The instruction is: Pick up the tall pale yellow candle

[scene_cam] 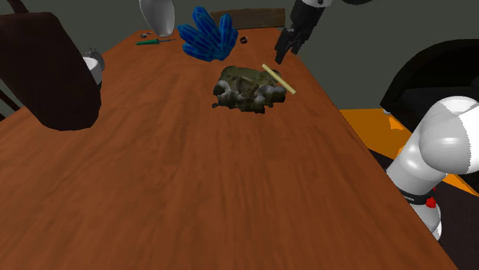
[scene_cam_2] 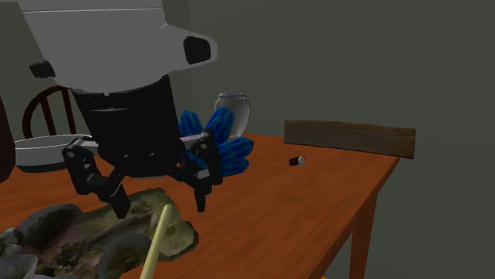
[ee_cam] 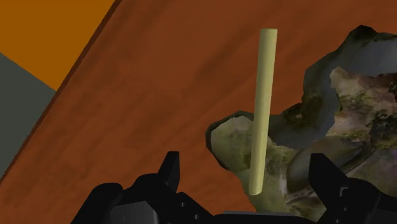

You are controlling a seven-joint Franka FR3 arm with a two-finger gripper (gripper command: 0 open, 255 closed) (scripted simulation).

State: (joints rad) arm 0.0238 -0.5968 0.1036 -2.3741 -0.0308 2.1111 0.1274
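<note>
The tall pale yellow candle (scene_cam: 279, 79) is a thin stick lying slanted, one end resting on a mossy grey-green rock piece (scene_cam: 244, 88) and the other toward the table's edge. My black gripper (scene_cam: 288, 47) hovers open just beyond it, apart from it. From the second exterior view the gripper (scene_cam_2: 162, 204) hangs above the rock piece (scene_cam_2: 87, 238), fingers spread, with the candle (scene_cam_2: 159, 238) below and in front. Through the wrist camera the candle (ee_cam: 262, 108) runs lengthwise ahead of the open gripper (ee_cam: 248, 175), untouched, over the rock piece (ee_cam: 331, 108).
On the brown wooden table (scene_cam: 192, 184) stand a blue crystal cluster (scene_cam: 207, 34), a pale vase (scene_cam: 157, 15), a green screwdriver (scene_cam: 153, 41) and a small dark cap (scene_cam_2: 297, 161). A dark brown object (scene_cam: 46, 69) looms at the shoulder view's left. The table edge (ee_cam: 95, 48) lies close by.
</note>
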